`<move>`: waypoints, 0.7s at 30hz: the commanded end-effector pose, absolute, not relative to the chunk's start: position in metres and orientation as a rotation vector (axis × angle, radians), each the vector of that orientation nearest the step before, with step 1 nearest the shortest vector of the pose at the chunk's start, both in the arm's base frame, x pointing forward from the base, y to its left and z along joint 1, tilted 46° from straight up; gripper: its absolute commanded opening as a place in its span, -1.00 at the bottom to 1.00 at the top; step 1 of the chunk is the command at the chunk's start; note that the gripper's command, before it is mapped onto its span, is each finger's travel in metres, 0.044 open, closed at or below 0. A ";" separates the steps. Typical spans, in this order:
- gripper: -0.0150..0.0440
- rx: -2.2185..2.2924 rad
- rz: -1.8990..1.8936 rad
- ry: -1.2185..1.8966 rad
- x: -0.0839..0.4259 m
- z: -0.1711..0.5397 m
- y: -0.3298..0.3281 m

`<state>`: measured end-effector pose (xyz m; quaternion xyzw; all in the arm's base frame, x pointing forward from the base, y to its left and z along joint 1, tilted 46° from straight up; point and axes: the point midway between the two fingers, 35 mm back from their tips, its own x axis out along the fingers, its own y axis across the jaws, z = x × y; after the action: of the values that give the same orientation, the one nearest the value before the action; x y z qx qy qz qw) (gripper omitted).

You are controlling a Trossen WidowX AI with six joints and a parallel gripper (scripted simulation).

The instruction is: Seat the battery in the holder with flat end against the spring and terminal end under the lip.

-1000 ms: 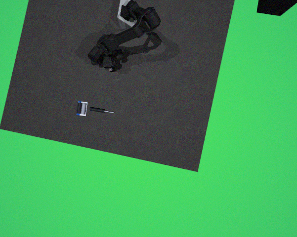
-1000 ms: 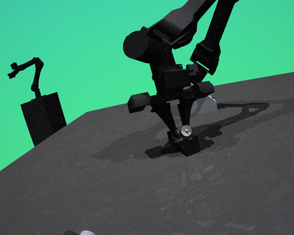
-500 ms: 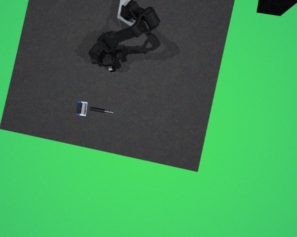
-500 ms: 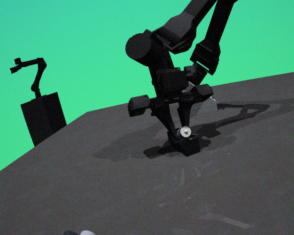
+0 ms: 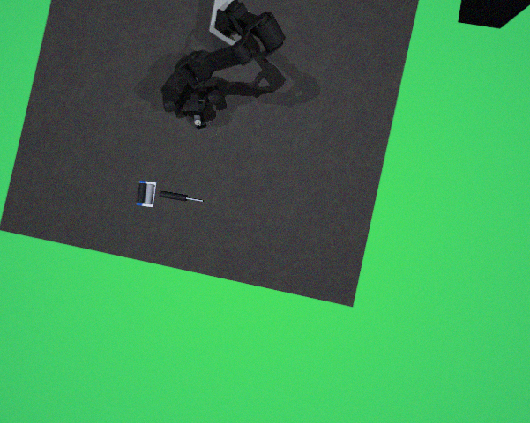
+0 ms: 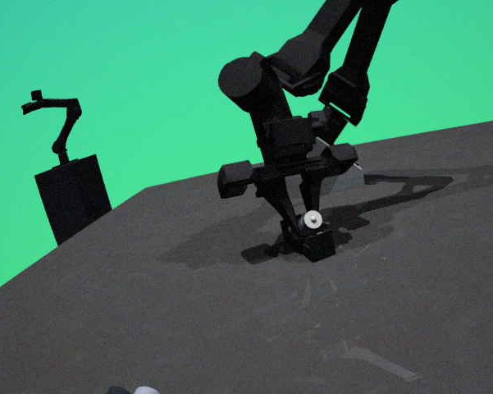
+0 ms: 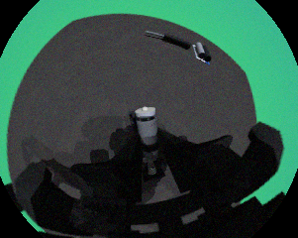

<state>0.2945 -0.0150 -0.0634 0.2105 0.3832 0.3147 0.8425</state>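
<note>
The battery (image 5: 197,121) (image 6: 312,219) (image 7: 147,128) is a pale cylinder with a dark band and a small raised terminal. My gripper (image 6: 306,221) (image 7: 148,133) is shut on its sides. The black holder (image 6: 321,246) (image 7: 151,175) sits on the table directly under the fingers. In the exterior view, the terminal end faces the camera and stands at the top of the holder's near end wall, not visibly under the lip. The spring (image 7: 151,170) shows at the holder's other end in the wrist view. The battery's flat end and any contact with the spring are hidden.
A white-and-blue frame (image 5: 153,201) (image 7: 196,55) with two cylinders lies away from the holder. A dark-handled screwdriver (image 5: 174,196) (image 7: 176,41) lies beside it. A second arm (image 6: 67,122) stands on a black pedestal (image 6: 72,199) beyond the table.
</note>
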 end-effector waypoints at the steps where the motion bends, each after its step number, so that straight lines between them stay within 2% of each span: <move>1: -0.24 0.461 0.661 0.799 0.290 -0.063 -0.012; 21: -0.24 0.455 0.642 0.798 0.278 -0.070 -0.013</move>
<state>0.2835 -0.0140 -0.0672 0.2140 0.3751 0.3055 0.8486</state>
